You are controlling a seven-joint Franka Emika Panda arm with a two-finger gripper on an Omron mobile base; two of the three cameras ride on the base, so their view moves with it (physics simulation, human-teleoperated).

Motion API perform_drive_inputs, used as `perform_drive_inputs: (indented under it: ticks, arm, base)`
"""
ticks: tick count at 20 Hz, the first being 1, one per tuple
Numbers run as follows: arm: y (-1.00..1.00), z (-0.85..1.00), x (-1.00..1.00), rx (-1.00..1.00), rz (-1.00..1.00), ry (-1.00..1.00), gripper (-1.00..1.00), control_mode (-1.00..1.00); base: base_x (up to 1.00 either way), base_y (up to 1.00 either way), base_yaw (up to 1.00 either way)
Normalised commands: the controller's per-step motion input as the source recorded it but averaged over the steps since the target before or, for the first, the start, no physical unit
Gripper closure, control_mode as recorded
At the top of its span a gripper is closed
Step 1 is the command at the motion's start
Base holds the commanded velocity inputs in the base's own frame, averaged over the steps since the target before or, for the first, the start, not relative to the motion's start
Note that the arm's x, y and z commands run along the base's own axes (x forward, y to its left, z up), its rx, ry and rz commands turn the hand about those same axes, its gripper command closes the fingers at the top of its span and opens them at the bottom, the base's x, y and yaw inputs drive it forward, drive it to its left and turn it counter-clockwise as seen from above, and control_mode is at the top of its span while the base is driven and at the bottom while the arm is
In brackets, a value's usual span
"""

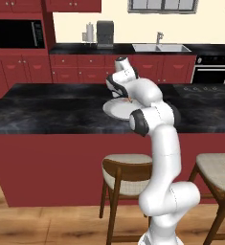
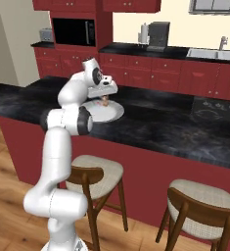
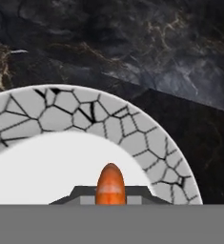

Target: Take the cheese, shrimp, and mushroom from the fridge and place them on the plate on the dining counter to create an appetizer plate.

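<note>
The hand (image 3: 111,200) grips the glossy curled orange shrimp (image 3: 110,185) above the crackle-rimmed round plate (image 3: 132,138) on the black marbled tabletop (image 3: 180,62).

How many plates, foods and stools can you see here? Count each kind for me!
Plates: 1, the plate on the dining counter.
Foods: 1, the shrimp in the gripper.
Stools: 2, the near stool and the other stool.
Total: 4
</note>
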Motion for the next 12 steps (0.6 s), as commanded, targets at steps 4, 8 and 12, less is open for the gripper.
perform_drive_inputs:
  ticks: [4, 8, 12]
  arm:
    - [-0.05, -0.23, 0.42, 0.00, 0.24, 0.07, 1.00, -1.00]
    - [-0.01, -0.21, 0.36, 0.00, 0.17, 0.12, 1.00, -1.00]
    - [0.00, -0.21, 0.45, 0.00, 0.13, 0.13, 1.00, -1.00]
  base:
    - [0.00, 0.00, 0.00]
    - [0.00, 0.00, 0.00]
    - [0.00, 0.00, 0.00]
